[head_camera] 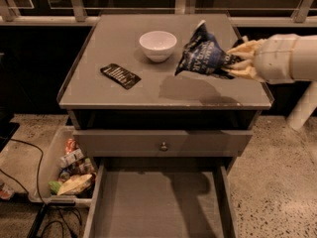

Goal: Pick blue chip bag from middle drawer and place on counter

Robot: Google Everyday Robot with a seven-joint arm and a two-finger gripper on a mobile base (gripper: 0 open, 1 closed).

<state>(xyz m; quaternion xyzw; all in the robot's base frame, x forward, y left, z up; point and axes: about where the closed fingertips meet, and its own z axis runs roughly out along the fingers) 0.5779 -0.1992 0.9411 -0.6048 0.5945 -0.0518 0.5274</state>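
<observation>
My gripper (237,59) comes in from the right and is shut on the right end of the blue chip bag (203,57). It holds the bag tilted in the air over the right half of the counter (129,95), to the right of the white bowl. The bag's shadow falls on the counter below it. The middle drawer (158,202) is pulled out at the bottom of the view, and its grey floor is bare.
A white bowl (157,45) stands at the counter's back middle. A flat black packet (120,76) lies at the left front. A closed drawer front with a round knob (163,146) sits above the open drawer. A bin of snack packets (67,170) stands on the floor at left.
</observation>
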